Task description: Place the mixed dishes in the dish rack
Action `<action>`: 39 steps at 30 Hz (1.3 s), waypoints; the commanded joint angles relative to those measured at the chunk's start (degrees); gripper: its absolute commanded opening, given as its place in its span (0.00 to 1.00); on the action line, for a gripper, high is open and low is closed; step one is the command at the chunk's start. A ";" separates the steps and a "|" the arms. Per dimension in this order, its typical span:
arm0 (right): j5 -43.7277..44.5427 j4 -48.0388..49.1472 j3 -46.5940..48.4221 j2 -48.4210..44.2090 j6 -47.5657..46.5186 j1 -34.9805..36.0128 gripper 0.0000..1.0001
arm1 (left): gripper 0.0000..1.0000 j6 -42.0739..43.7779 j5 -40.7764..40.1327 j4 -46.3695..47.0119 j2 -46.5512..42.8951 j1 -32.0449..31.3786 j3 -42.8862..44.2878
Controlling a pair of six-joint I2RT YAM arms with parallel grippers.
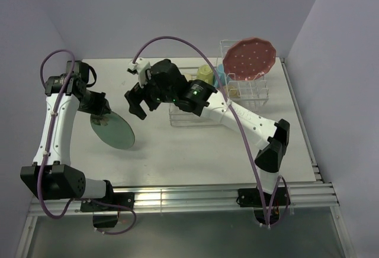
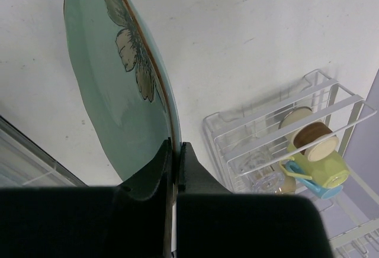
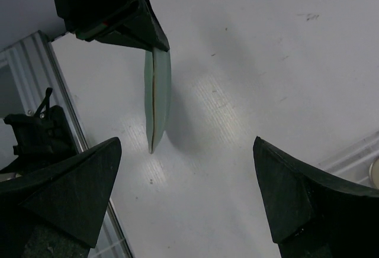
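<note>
Here's the white table (image 1: 177, 151) spread under me, with the white wire dish rack (image 1: 259, 90) at its far right. The pink scalloped plate (image 1: 250, 57) stands upright in the rack's tall slots. My left gripper (image 1: 101, 109) is clamped on the rim of the mint-green plate (image 1: 112, 131), holding it on edge over the table's left side, well apart from the rack. My right gripper (image 1: 137, 104) hangs between them, jaws spread wide and empty. Down in the basket, the yellow-green mug (image 2: 325, 166) lies against the light-blue mug (image 2: 323, 192).
</note>
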 commanded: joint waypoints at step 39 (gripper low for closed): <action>8.28 10.06 4.34 15.87 -2.11 6.36 0.00 | 0.00 -1.20 12.39 -2.22 -10.82 0.00 0.72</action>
